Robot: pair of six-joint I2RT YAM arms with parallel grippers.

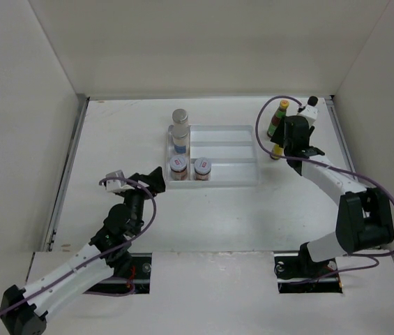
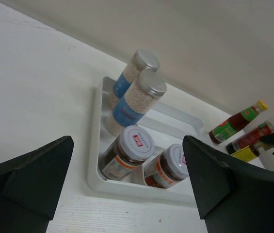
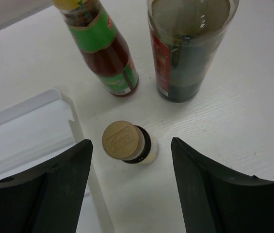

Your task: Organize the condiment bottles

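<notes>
From above, the white tray (image 1: 252, 181) sits in the middle of the table. Four jars (image 1: 180, 132) stand in the tray's left part. Just past the tray's right side, on the table, stand the red sauce bottle (image 1: 278, 117) and the tiny bottle (image 1: 277, 152). The right gripper (image 1: 291, 146) hangs right over the tiny bottle. The left gripper (image 1: 156, 179) is at the tray's front left corner, well apart from it, so the right arm is the nearer one.

In the left wrist view, the left gripper's fingers are spread wide and hold nothing. They face the jars in the tray. Beyond the tray's right side are the loose bottles, with a dark bottle (image 2: 250, 138) next to the red one.

In the right wrist view, the right gripper's fingers (image 3: 54, 184) are spread too. The tiny bottle (image 3: 125, 142) stands straight up between them and touches neither one. It is just beside the tray's right wall. The red sauce bottle and the dark bottle stand side by side a little past it.

I think the next move is to go straight down, squeeze the tiny bottle, and carry it sideways over the tray's wall.
</notes>
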